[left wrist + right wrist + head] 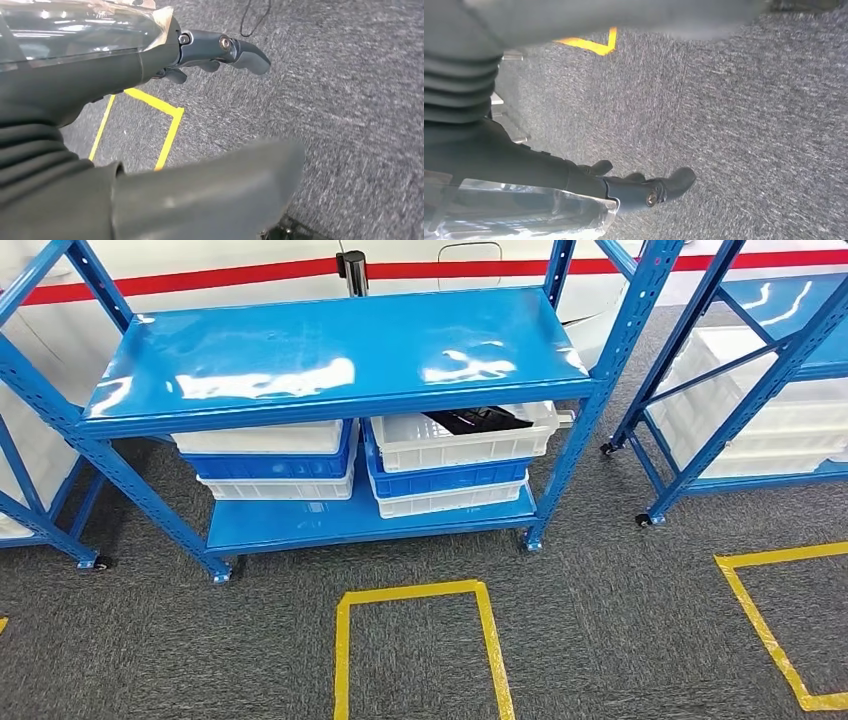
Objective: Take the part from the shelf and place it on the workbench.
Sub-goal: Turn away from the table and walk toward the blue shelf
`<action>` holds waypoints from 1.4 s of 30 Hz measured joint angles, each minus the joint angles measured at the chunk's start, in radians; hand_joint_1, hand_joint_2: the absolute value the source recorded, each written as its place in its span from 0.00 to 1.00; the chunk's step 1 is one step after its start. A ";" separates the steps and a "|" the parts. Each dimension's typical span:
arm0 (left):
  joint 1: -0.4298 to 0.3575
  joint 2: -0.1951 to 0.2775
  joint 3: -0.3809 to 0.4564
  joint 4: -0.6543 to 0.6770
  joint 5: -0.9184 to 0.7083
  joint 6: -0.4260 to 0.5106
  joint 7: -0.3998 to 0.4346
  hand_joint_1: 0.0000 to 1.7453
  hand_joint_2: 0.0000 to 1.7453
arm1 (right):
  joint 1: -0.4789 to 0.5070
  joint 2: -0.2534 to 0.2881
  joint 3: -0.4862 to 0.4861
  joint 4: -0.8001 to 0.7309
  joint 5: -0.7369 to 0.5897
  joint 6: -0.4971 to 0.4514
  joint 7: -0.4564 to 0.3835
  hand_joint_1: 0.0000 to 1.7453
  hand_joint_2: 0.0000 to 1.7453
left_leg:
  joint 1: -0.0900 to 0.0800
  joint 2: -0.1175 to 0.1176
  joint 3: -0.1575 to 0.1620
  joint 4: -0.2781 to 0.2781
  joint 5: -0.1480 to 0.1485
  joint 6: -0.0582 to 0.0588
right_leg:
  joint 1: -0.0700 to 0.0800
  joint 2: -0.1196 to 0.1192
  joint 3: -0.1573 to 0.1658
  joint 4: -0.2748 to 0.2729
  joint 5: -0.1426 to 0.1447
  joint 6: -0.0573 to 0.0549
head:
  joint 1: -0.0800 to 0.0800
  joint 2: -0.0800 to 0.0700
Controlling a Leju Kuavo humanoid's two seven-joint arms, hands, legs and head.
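A black part (pixel 478 420) lies in the top white crate (pixel 462 438) on the lower level of the blue shelf (pixel 340 360), right of centre in the head view. My left hand (pixel 200 115) hangs over grey carpet with thumb and fingers apart and nothing between them. Above the carpet as well, my right hand (pixel 624 125) has its fingers extended and holds nothing. Both hands are far from the shelf.
Stacked white and blue crates (pixel 275 462) fill the lower shelf's left side. A second blue rack (pixel 740 390) with white bins stands at the right. Yellow tape squares (pixel 420 645) mark the grey carpet in front of the shelf. The shelf rolls on castors (pixel 531 543).
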 joint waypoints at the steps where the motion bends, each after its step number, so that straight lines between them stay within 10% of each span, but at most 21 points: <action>1: 0.000 0.000 0.000 0.000 0.000 0.001 -0.001 0.00 1.00 | 0.000 0.000 -0.001 0.000 0.000 0.000 0.000 0.00 1.00 | 0.001 0.000 0.007 -0.011 0.006 0.008 | 0.001 0.000 -0.007 0.017 -0.011 0.001 | 0.001 0.000; 6: -0.001 0.001 -0.001 0.000 -0.001 0.002 -0.004 0.00 1.00 | 0.003 -0.001 -0.004 0.000 -0.002 0.000 -0.002 0.00 1.00 | -0.003 -0.001 0.018 -0.025 0.010 0.021 | 0.003 0.001 -0.139 0.270 -0.110 -0.009 | 0.002 0.000; 11: -0.001 -0.001 -0.002 0.000 -0.001 0.003 -0.006 0.00 1.00 | 0.004 -0.003 -0.012 0.000 -0.003 -0.003 -0.005 0.00 1.00 | -0.010 -0.008 0.027 -0.015 -0.005 0.005 | 0.004 0.001 -0.023 0.014 0.010 0.010 | 0.002 0.000; 15: -0.001 0.001 -0.002 0.000 -0.002 -0.002 -0.007 0.00 1.00 | 0.003 -0.002 -0.013 0.000 -0.003 -0.007 -0.007 0.00 0.00 | -0.007 -0.007 0.026 -0.004 -0.018 -0.011 | 0.001 0.002 -0.007 -0.014 0.024 -0.014 | 0.000 0.000; 19: -0.001 0.001 -0.006 0.000 -0.014 -0.011 0.001 0.00 1.00 | 0.003 -0.001 -0.015 0.000 0.000 -0.015 -0.016 0.00 1.00 | 0.005 -0.002 -0.054 0.173 -0.118 -0.038 | -0.006 0.000 -0.003 -0.017 0.024 -0.029 | -0.002 0.000; 22: 0.008 0.003 -0.018 0.001 -0.016 -0.019 0.012 0.00 1.00 | 0.003 -0.002 -0.016 -0.005 -0.006 -0.017 -0.023 0.00 1.00 | 0.013 0.000 -0.114 0.280 -0.139 -0.047 | -0.006 -0.001 -0.001 -0.017 0.022 -0.030 | -0.002 0.000; 26: 0.038 0.012 -0.088 0.002 0.037 -0.041 0.022 0.00 1.00 | -0.001 -0.005 -0.017 -0.038 -0.037 0.009 -0.039 0.00 1.00 | 0.013 0.002 -0.005 0.041 -0.017 -0.035 | -0.004 0.003 0.007 -0.017 0.017 -0.024 | -0.002 0.000; 31: 0.070 0.029 -0.198 -0.002 0.140 -0.083 0.031 0.00 1.00 | 0.007 -0.015 -0.017 -0.068 -0.088 0.065 -0.064 0.00 1.00 | 0.003 0.000 0.021 -0.015 -0.004 -0.001 | 0.001 0.000 0.002 -0.009 0.004 0.005 | 0.000 0.000; 35: 0.078 0.044 -0.293 -0.029 0.225 -0.119 0.036 0.00 1.00 | 0.041 -0.030 -0.018 -0.074 -0.129 0.112 -0.084 0.00 1.00 | 0.001 0.001 0.029 -0.029 0.003 0.018 | 0.003 0.001 -0.103 0.211 -0.102 -0.011 | 0.001 0.000; 36: 0.078 0.048 -0.315 -0.040 0.245 -0.127 0.037 0.00 1.00 | 0.053 -0.033 -0.018 -0.074 -0.139 0.123 -0.089 0.00 0.75 | -0.001 0.001 0.030 -0.029 0.003 0.019 | 0.003 0.001 -0.129 0.260 -0.117 -0.010 | 0.001 0.000; 39: 0.074 0.055 -0.380 -0.078 0.301 -0.151 0.041 0.00 0.25 | 0.092 -0.044 -0.019 -0.069 -0.166 0.153 -0.100 0.00 0.00 | -0.006 -0.003 0.036 -0.027 -0.002 0.018 | 0.003 0.001 -0.088 0.170 -0.064 0.011 | 0.001 0.000; 40: 0.072 0.058 -0.402 -0.092 0.320 -0.159 0.043 0.00 0.00 | 0.104 -0.048 -0.019 -0.067 -0.175 0.163 -0.104 0.00 0.00 | -0.007 -0.005 0.037 -0.024 -0.004 0.014 | 0.004 0.001 -0.052 0.093 -0.033 0.015 | 0.001 0.000; 42: 0.069 0.065 -0.445 -0.117 0.357 -0.175 0.046 0.00 0.00 | 0.123 -0.053 -0.019 -0.064 -0.193 0.184 -0.115 0.00 0.00 | -0.012 -0.005 0.039 -0.018 -0.014 0.005 | 0.005 0.001 -0.003 -0.007 0.008 0.007 | 0.000 0.000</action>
